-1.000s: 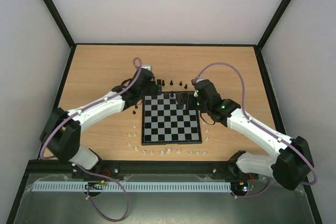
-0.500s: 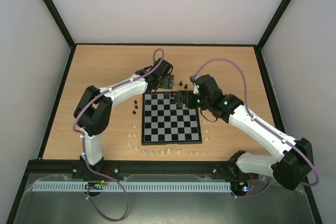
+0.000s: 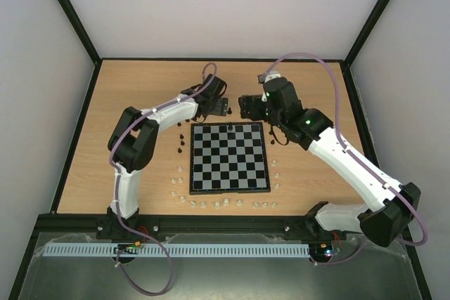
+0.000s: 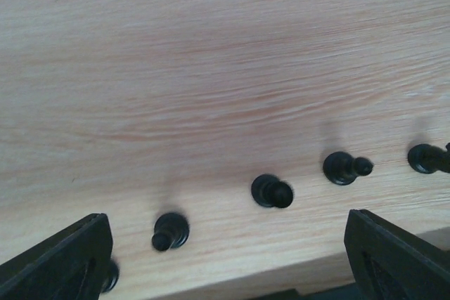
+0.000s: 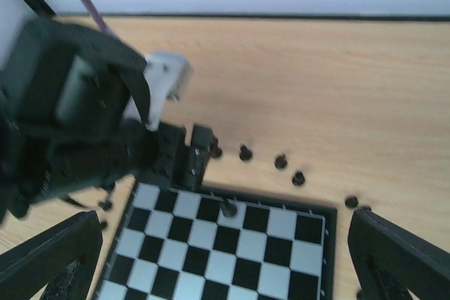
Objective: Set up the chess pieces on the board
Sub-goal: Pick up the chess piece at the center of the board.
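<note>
R gripper [image 3: 247,107] has backed off the board [image 3: 232,163], jaws wide & empty, 1 black piece [image 5: 228,209] left on far row; L gripper [image 3: 223,108], also open/empty, has swung over the remaining chess pieces [image 4: 271,192] beyond far edge, prob next pick.

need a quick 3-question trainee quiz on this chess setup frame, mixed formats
1. True or false: the left gripper and right gripper are both shut.
2. How many black chess pieces stand on the board?
3. The white pieces lie: A) on the board; B) on the table beside the board's left, near and right edges; C) in a gripper.
Key: 1 false, both are open; 2 one, on the far row; 3 B.
</note>
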Available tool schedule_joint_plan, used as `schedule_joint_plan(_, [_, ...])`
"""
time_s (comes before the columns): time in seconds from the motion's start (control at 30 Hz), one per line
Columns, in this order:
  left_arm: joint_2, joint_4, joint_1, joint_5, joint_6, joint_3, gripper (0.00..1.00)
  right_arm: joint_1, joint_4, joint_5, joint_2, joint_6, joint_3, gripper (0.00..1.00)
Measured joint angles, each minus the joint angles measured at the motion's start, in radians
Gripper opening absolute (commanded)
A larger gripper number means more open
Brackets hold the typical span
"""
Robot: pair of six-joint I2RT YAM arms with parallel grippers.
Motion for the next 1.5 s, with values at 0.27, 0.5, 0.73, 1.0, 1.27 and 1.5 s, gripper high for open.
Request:
schedule_joint_plan(0.27, [0.066,0.004,-0.004,0.018,0.026,0.096,0.65,-0.002,-0.020,0.026,0.000,-0.003,-0.041,0.92])
schedule_joint_plan(0.5, [0.117,0.003,-0.010,0.020,0.035,0.098,0.52,-0.006,-0.019,0.030,0.000,-0.002,-0.043,0.91])
schedule_joint_plan(0.73, [0.154,-0.002,-0.010,0.019,0.036,0.100,0.43,-0.016,-0.014,0.015,0.000,0.001,-0.061,0.90])
schedule_joint_plan(1.0, [0.157,-0.003,-0.010,0.013,0.037,0.133,0.30,-0.024,-0.011,-0.001,0.000,0.002,-0.069,0.90])
schedule_joint_plan(1.27, [0.159,-0.005,-0.013,0.007,0.039,0.143,0.30,-0.028,-0.007,-0.010,0.000,0.002,-0.071,0.90])
schedule_joint_plan(1.5, [0.172,-0.006,-0.013,0.007,0.039,0.147,0.32,-0.028,-0.006,-0.013,0.000,0.002,-0.072,0.89])
